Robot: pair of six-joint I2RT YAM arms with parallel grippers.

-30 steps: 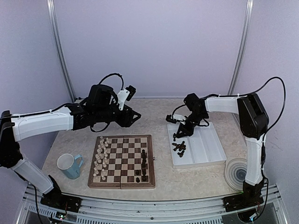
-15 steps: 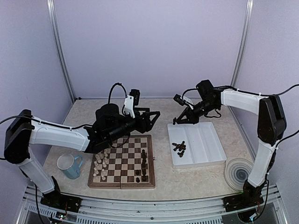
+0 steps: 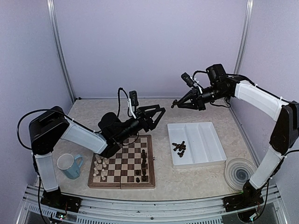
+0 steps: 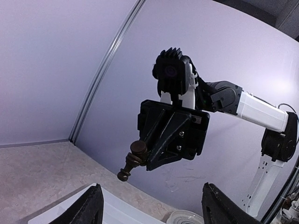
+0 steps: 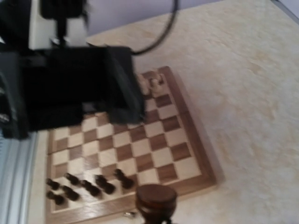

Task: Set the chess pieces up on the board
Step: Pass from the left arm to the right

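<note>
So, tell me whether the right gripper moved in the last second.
Yes: the right gripper lifted off the tray and now hangs beyond its far edge, gripping a dark piece.

Top external: high behind the arm bases, looking down on the whole table.
Left wrist: low, tilted upward, facing the right gripper nearby.
Right wrist: above, looking down on the board.
Shared: the board, top and right wrist.

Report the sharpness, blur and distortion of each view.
Top external: sharp, evenly lit, no glare on the board. Left wrist: crisp, though the wall rail bows from lens distortion. Right wrist: blurred throughout; the chess piece in the right gripper looms soft in front.
</note>
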